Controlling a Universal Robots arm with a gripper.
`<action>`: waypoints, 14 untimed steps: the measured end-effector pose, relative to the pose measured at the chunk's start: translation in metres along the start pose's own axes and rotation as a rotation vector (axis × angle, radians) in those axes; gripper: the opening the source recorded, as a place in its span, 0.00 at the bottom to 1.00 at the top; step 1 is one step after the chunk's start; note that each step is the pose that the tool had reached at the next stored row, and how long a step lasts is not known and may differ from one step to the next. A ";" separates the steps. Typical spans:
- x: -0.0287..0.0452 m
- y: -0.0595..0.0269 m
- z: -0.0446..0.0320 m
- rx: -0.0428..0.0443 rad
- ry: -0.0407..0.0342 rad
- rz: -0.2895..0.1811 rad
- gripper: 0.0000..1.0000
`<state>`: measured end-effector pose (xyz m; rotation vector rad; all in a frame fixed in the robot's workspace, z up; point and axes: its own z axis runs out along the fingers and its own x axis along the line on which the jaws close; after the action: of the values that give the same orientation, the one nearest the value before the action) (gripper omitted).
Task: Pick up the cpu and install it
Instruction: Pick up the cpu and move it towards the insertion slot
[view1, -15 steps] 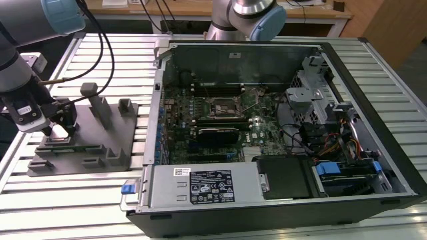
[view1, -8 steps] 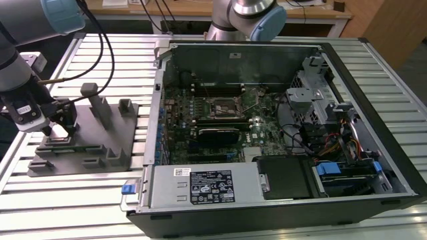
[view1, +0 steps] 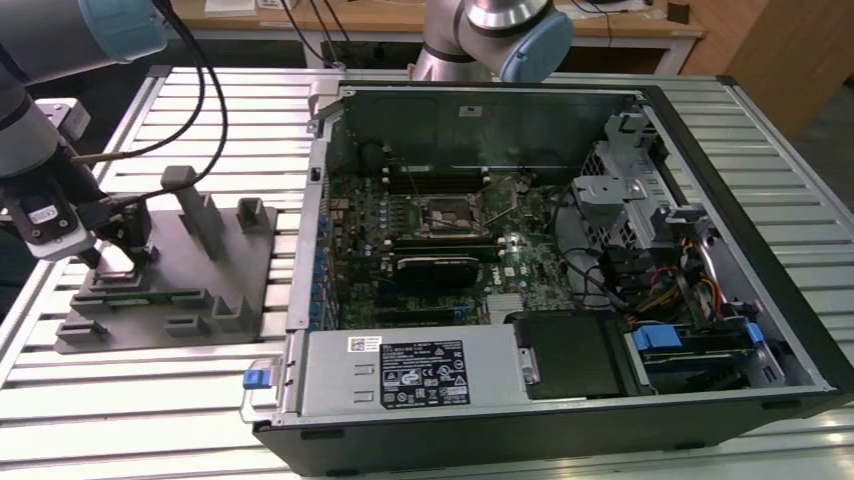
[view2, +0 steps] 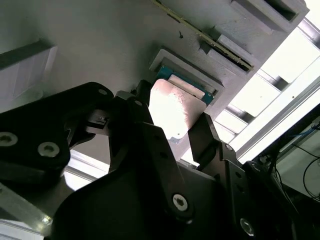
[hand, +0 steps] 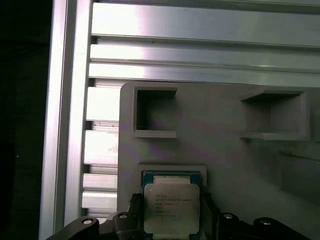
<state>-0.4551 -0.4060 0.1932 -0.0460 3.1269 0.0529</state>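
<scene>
My gripper (view1: 118, 258) stands at the exterior view's left, fingers down on the grey tray (view1: 260, 270). In both wrist views the cpu (hand: 171, 207), a small square chip with a silvery top plate, sits between the two black fingers (view2: 134, 107), which press against its opposite sides. The gripper (view2: 172, 120) is shut on the cpu (view2: 175, 105). The chip is at or just above a shallow square recess (hand: 172, 170) of the tray (hand: 225, 150); I cannot tell whether it still rests there. The dark socket (view1: 447, 212) lies inside the open computer case (view1: 747, 200).
Upright posts (view1: 196, 210) rise from the tray close to the gripper. The tray lies on a slatted aluminium table (view1: 134, 420). A second arm's base (view1: 494, 35) stands behind the case. Cables, drive bays and a power supply (view1: 400, 375) crowd the case.
</scene>
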 end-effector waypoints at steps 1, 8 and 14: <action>0.0000 0.0001 -0.0013 -0.0003 -0.0001 0.000 0.55; -0.0002 0.0004 -0.0116 -0.0016 -0.0001 0.000 0.55; -0.0003 0.0007 -0.0220 -0.0031 0.0000 0.000 0.55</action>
<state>-0.4551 -0.4060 0.2151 -0.0459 3.1268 0.0578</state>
